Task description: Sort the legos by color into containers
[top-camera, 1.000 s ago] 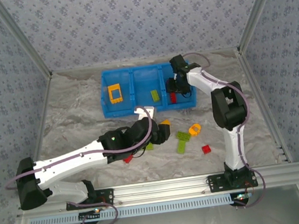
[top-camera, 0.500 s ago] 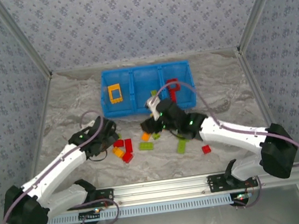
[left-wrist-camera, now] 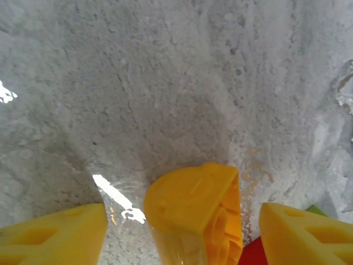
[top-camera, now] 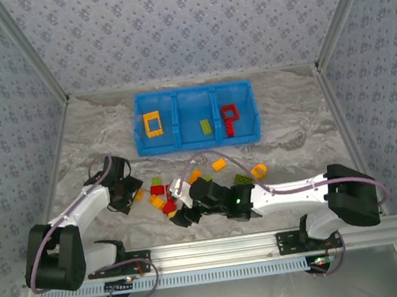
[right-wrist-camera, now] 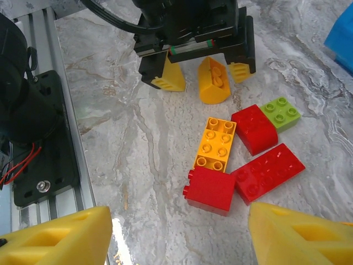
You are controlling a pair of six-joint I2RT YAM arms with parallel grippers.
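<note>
the right pincer (right-wrist-camera: 176, 234) had swung back from the blue bin (top-camera: 199, 144), one red brick (top-camera: 231, 120) sorted into its right compartment, and hung spread over loose bricks (right-wrist-camera: 215, 143). the left pincer (left-wrist-camera: 179, 237), spread, straddled an orange brick (left-wrist-camera: 193, 204).

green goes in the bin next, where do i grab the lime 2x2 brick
Come from straight above: the lime green 2x2 brick lies flat, studs up. Close the right gripper on the two walls that run away from the red rounded brick; it sits against a third wall, leaving no room for a finger there.
</note>
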